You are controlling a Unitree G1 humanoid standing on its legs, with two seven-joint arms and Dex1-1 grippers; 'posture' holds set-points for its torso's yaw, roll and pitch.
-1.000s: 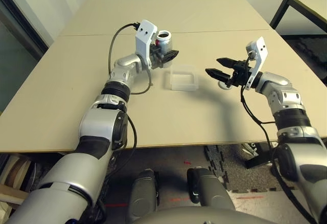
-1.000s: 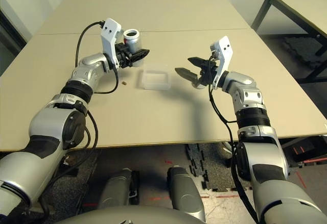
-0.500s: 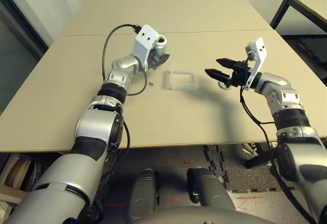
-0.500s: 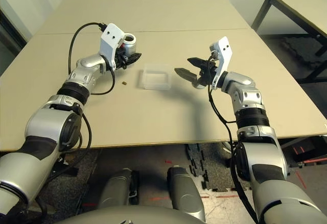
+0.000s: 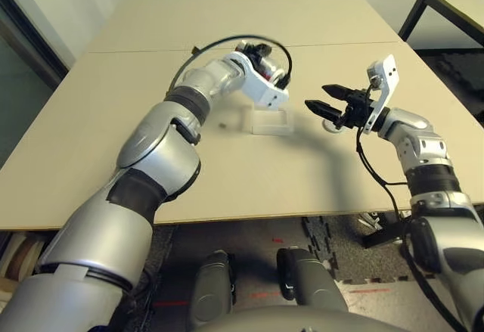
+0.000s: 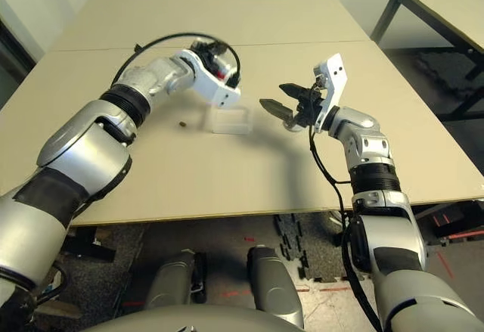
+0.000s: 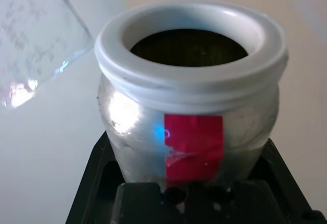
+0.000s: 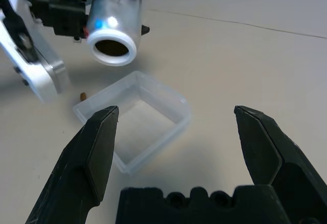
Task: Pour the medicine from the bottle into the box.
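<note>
Bottle (image 8: 113,26): grasped between the left gripper's (image 7: 191,183) fingers, tipped on its side in the air above the box's far edge, its white-rimmed mouth towards the right gripper; red mark on its wall
Medicine (image 7: 188,45): not discernible in the dark inside the bottle's mouth
Box (image 8: 134,124): clear, resting mid-surface; no contents discernible
Stray pellet (image 6: 182,124): on the surface just beside the box, on its left
Right gripper (image 5: 319,99): fingers spread wide, released, near the box's right side

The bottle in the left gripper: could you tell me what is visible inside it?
Through the white-rimmed mouth of the bottle only the dark, shadowed inside shows, no medicine discernible. Any fill level is hidden by the silver wall. The left gripper holds the bottle.
</note>
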